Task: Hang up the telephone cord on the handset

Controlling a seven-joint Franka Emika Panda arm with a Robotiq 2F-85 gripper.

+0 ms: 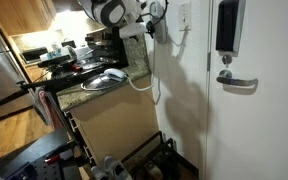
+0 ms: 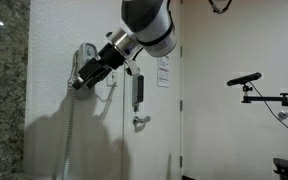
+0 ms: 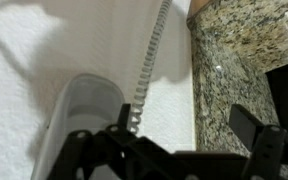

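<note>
The handset [image 3: 79,115] is a light-grey rounded receiver against the white wall, at the lower left of the wrist view. The coiled telephone cord [image 3: 149,55] runs down the wall beside it, close to my left finger [image 3: 124,118]. My gripper [image 3: 184,122] is open, with nothing between the fingers. In an exterior view the gripper [image 2: 77,82] is at the wall in front of the handset [image 2: 88,52], and the cord [image 2: 74,125] hangs straight down. In an exterior view the cord [image 1: 142,82] droops in a loop under the gripper [image 1: 154,24].
A granite countertop [image 3: 244,60] ends at the wall right of the cord, with kitchen clutter on it. A white switch plate [image 1: 184,15], a black box [image 1: 227,27] and a door handle [image 1: 239,82] lie further along the wall.
</note>
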